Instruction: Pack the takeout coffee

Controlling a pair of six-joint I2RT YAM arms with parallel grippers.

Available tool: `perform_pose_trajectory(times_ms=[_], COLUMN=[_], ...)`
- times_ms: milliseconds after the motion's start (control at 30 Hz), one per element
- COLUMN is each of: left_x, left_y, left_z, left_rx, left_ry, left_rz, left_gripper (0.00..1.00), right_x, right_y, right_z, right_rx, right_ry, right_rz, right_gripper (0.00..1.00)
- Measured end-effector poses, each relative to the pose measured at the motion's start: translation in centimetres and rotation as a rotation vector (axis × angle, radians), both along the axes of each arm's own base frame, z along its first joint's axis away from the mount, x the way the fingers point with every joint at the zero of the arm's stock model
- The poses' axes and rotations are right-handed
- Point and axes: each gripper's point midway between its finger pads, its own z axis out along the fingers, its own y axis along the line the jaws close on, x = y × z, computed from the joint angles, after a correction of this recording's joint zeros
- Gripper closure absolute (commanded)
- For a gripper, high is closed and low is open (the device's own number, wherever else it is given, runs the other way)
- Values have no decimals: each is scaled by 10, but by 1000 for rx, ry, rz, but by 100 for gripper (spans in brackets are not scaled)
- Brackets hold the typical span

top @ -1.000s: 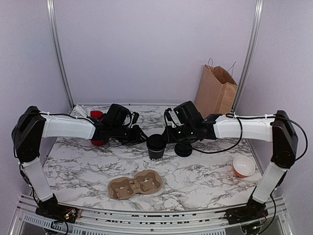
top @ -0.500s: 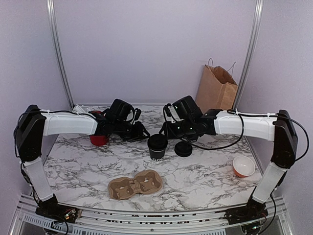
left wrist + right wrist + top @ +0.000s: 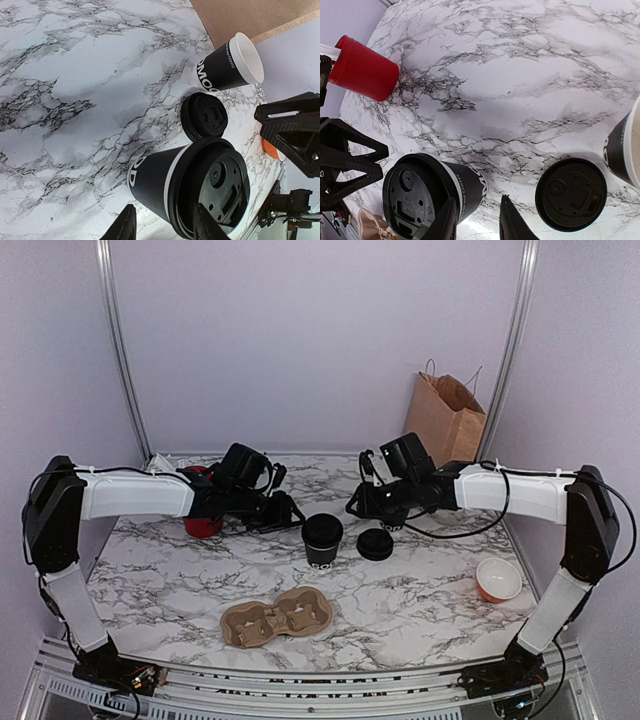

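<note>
- Two grippers, both empty. The left gripper (image 3: pixel 292 516) has its fingers a modest way apart with nothing between them, and it hangs low past the far side of the cardboard cup carrier (image 3: pixel 277 618).
- Same deal for the right gripper (image 3: pixel 358 506): narrowish gap, gripping nothing, out behind the carrier and off to its right.
- The takeout coffee (image 3: pixel 322 539) stands upright on the marble table (image 3: pixel 420 610) with its lid on. It's behind the carrier's right pocket, clear of it, and neither gripper touches it.
- One loose black lid (image 3: pixel 375 544) lies flat, behind the carrier and further right.
- One more black cup (image 3: pixel 227 65), open with no lid, is mostly hidden by the right gripper in the top view, further back from the carrier than the loose lid.
- The red cup (image 3: pixel 201 525) is back-left of the carrier, partly hidden by the left arm.
- The orange bowl (image 3: pixel 498 580) is well off to the carrier's right.
- The brown paper bag (image 3: pixel 443 426) stands far behind it, on the right.
</note>
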Motion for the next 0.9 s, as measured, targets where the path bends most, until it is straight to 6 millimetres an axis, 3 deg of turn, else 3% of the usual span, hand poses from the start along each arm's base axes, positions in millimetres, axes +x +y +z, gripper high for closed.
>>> perform_pose_trajectory(times_ms=[300, 900], left_x=[-30, -37], left_y=[-1, -7], left_z=[-2, -3], left_rx=[4, 2], left_ry=[18, 25], left_rz=[-42, -56], left_gripper=[62, 65], right_x=[-7, -17], right_y=[7, 11], right_z=[-1, -24], right_rx=[24, 21], right_ry=[17, 66], right_rz=[62, 99], right_gripper=[73, 74])
